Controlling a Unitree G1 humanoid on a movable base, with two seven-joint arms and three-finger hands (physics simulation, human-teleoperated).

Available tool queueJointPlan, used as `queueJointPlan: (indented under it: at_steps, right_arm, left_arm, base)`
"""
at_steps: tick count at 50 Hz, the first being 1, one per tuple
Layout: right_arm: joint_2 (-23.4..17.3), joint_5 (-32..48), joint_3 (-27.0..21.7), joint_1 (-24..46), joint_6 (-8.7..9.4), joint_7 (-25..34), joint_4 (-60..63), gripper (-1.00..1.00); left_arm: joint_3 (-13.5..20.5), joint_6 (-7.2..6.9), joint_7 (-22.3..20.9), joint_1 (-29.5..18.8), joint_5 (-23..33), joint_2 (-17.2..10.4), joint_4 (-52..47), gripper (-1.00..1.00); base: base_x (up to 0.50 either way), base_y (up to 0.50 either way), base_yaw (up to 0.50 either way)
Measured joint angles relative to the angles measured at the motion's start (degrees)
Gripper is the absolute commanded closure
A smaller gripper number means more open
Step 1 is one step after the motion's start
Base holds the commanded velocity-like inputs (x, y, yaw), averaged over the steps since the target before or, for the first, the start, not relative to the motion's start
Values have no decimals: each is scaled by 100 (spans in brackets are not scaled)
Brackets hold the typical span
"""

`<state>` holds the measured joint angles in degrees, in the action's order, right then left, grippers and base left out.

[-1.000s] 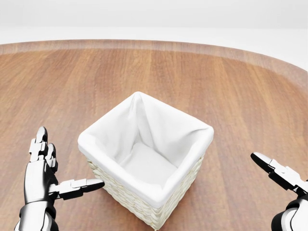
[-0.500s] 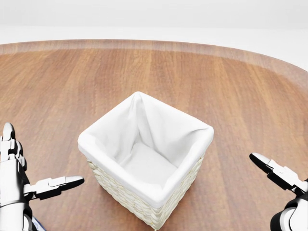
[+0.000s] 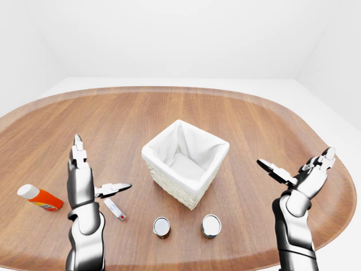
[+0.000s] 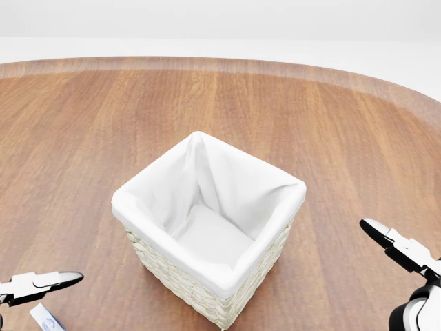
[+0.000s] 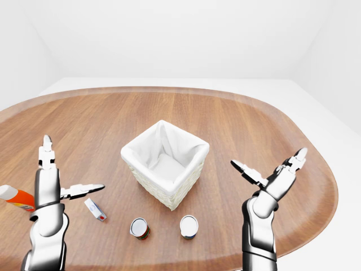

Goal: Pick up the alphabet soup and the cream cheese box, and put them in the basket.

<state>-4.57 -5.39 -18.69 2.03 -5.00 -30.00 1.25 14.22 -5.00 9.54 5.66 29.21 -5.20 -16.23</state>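
The wooden surface [image 3: 237, 113] carried five loose things in all. There was one basket [image 3: 186, 164], woven and lined with white cloth. There were two cans: one [image 3: 162, 227] to the left in the left-eye view and one [image 3: 211, 226] to its right, both standing with their round tops showing. There was one small flat white box [image 3: 114, 208]. There was one orange bottle with a white cap [image 3: 39, 197], lying on its side. Two robot hands showed, the left hand [image 3: 84, 183] and the right hand [image 3: 302, 175].
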Motion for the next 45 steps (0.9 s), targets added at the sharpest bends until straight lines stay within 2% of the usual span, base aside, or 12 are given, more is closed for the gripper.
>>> queueJointPlan:
  at_steps: [11, 16, 21, 29, 39, 45]
  right_arm:
    - [13, -3, -17, -25, 0, 0, 80, -100]
    - [17, -7, -24, -35, 0, 0, 102, -100]
    - [19, -7, -27, -40, 0, 0, 108, -100]
    - [20, -6, -33, -41, 0, 0, 117, -100]
    - [18, -8, -33, -38, 0, 0, 117, -100]
    - [17, -3, -31, -34, 0, 0, 116, -100]
  left_arm:
    - [206, 5, -660, 86, 1304, -92, -849, -100]
    - [209, 86, -753, 179, 2044, -67, -961, -100]
    - [181, 82, -761, 238, 2558, -15, -968, -100]
    - [138, 3, -845, 278, 3003, 25, -1082, -100]
    - [67, 34, -850, 302, 3459, 35, -1136, -100]
    - [15, 125, -849, 357, 3580, 48, -1170, -100]
  base:
    - [0, 0, 0]
    - [0, 0, 0]
    - [0, 0, 0]
    - [0, 0, 0]
    - [0, 0, 0]
    - [0, 0, 0]
